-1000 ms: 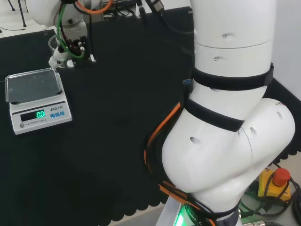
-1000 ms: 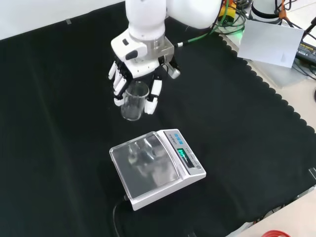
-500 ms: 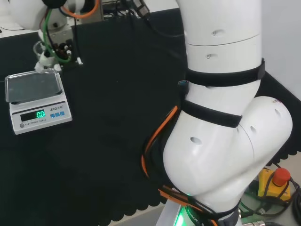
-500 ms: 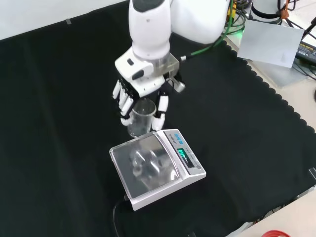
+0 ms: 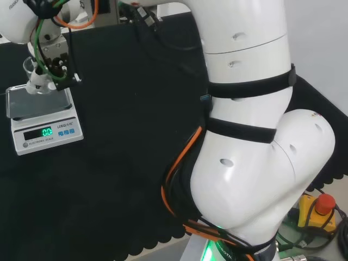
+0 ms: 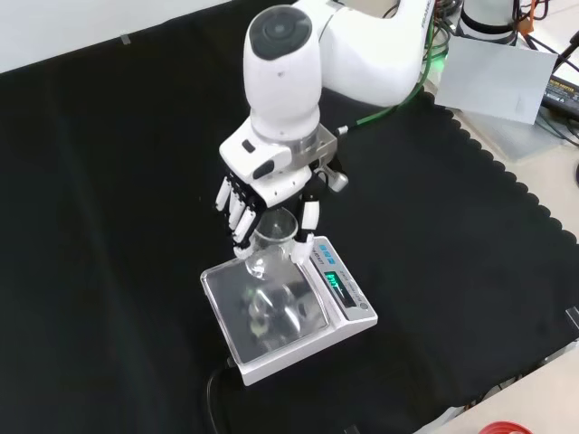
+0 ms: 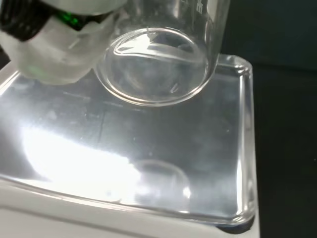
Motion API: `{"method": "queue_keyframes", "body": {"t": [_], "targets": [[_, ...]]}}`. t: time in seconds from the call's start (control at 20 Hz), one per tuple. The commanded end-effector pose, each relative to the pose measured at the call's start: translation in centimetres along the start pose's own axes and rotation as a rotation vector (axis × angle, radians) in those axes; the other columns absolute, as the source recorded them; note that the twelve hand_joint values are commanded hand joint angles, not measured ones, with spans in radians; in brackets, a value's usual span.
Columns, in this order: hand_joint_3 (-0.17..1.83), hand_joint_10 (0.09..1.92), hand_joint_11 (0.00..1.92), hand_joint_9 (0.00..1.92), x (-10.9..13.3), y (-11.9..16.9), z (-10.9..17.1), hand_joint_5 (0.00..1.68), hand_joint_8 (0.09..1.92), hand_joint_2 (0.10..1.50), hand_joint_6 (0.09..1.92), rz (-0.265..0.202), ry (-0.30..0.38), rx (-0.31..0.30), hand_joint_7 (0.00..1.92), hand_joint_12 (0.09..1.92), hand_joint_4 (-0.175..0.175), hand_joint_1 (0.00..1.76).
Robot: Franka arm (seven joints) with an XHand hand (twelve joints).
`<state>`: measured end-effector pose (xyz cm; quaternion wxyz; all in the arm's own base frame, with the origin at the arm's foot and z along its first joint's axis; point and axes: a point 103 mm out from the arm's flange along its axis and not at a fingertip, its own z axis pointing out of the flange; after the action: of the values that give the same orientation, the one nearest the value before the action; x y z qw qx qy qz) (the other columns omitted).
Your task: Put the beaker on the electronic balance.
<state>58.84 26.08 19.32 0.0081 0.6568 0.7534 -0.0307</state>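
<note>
A clear glass beaker [image 6: 274,238] hangs upright in the robot's hand [image 6: 271,185] above the far edge of an electronic balance [image 6: 288,310] in the front view; its fingers [image 6: 237,206] curl down one side of the glass and the thumb [image 6: 308,226] closes on the other, so the vessel is pinched between them; whether anything is inside the beaker cannot be told, though it looks empty. In the wrist view the beaker's round base [image 7: 156,67] floats above the shiny steel weighing pan [image 7: 148,163], with a faint round reflection of it on the metal below, so the glass appears clear of the pan rather than resting on it; a blurred white part of the hand [image 7: 54,44] sits beside the glass. In the head view the beaker [image 5: 31,70] and the hand [image 5: 51,65] are at the far side of the balance [image 5: 43,122], over the pan's back edge; the balance's white body faces the camera with a lit green display [image 5: 46,131] and small blue buttons beside it. The balance stands alone on the black cloth [image 6: 109,181] that covers the bench; a dark cable [image 6: 213,398] runs from its near end in the front view. The arm's white links [image 5: 244,136] rise large at the right of the head view, banded in black, with an orange cable [image 5: 182,157] running along them; a red button on a yellow box [image 5: 321,209] sits at the cloth's scalloped edge.
</note>
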Motion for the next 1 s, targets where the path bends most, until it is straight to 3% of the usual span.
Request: {"method": "queue_keyframes", "body": {"t": [0.05,0.3,0.45,0.55,0.85,0.95,1.0], "targets": [[0.22,0.63,0.97,1.32,0.9,0.8,2.1,1.18,0.77,0.91,0.69,-0.009,-0.006,0.034,1.22,1.14,0.175,1.09],[0.22,0.62,0.97,1.32,1.1,1.6,3.5,1.18,0.77,0.9,0.69,-0.007,-0.016,0.053,1.22,1.14,0.175,1.09],[0.22,0.62,0.97,1.32,0.4,1.8,3.8,1.18,0.77,0.9,0.69,0.024,-0.034,0.07,1.22,1.14,0.175,1.09],[0.22,0.62,0.97,1.32,0.5,1.7,4.0,1.19,0.77,0.9,0.69,-0.01,-0.077,0.067,1.22,1.14,0.175,1.09],[0.22,0.62,0.96,1.32,2.5,2.3,4.7,1.18,0.77,0.91,0.71,-0.006,-0.036,0.09,1.21,1.14,0.175,1.08],[0.36,0.63,0.94,1.3,2.0,2.1,4.8,1.01,0.79,0.76,0.81,-0.009,-0.033,0.101,1.18,1.16,0.155,1.04],[0.46,0.65,0.92,1.28,1.3,2.0,4.8,0.91,0.81,0.69,0.87,0.002,0.01,0.104,1.15,1.17,0.13,1.03]]}}
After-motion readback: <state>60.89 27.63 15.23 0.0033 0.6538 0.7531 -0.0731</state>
